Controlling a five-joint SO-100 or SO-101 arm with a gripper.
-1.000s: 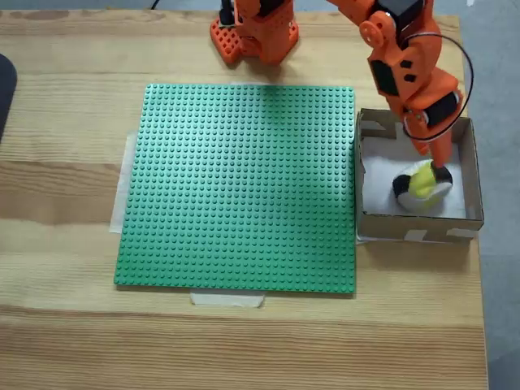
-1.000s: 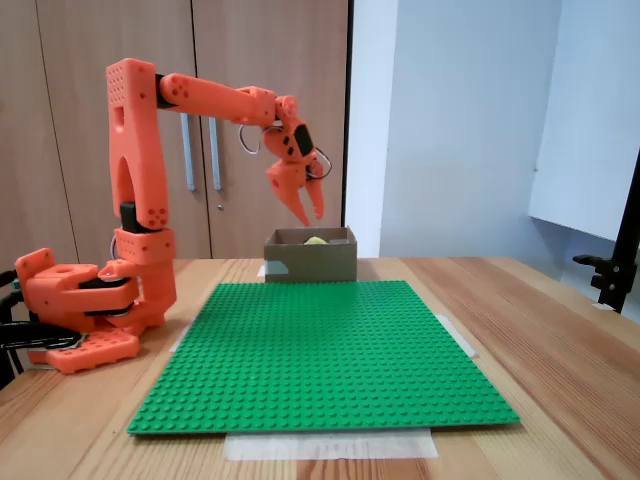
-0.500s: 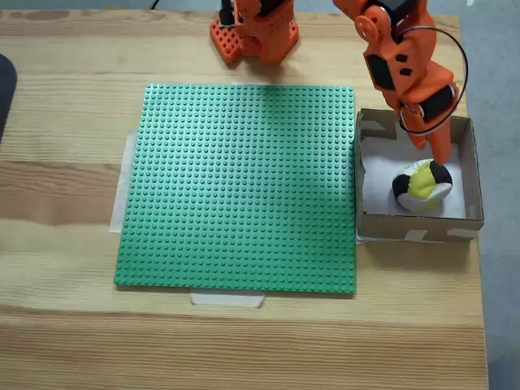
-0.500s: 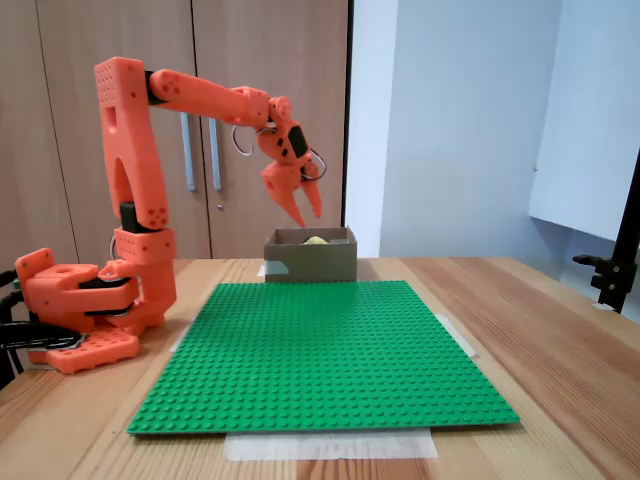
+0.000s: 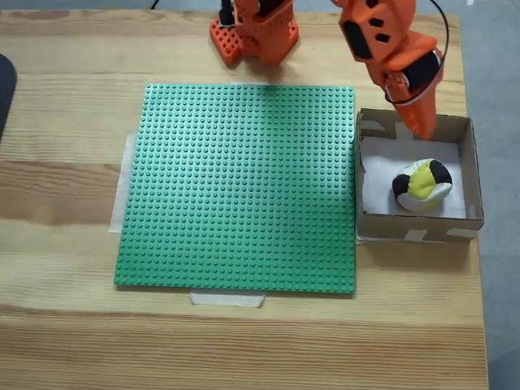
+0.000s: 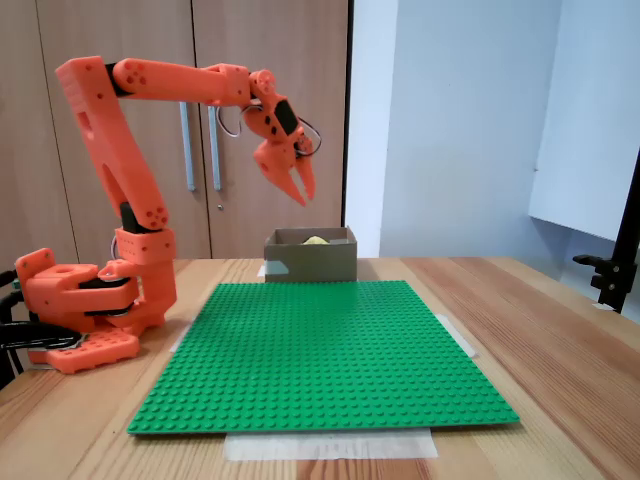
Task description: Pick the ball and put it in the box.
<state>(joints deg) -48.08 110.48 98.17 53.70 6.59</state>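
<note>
Above the box's far edge, as a fixed view from overhead shows it, hangs the orange gripper, its tips pointing down toward the cardboard wall; in a fixed view from table level the gripper is raised well clear of the box, up and a little to the left of it. Its two fingers look close together with nothing between them, though whether a slight gap remains cannot be told from either picture. Below the gripper and nearer the camera in the overhead picture, the ball lies on the white bottom of the box, apart from the fingertips, toward the middle and nearer the front wall. From table level only a yellow sliver of the ball peeps over the rim. Left of the gripper and box in the overhead picture lies the green studded baseplate, taped to the wooden table, its right edge just beside the box.
</note>
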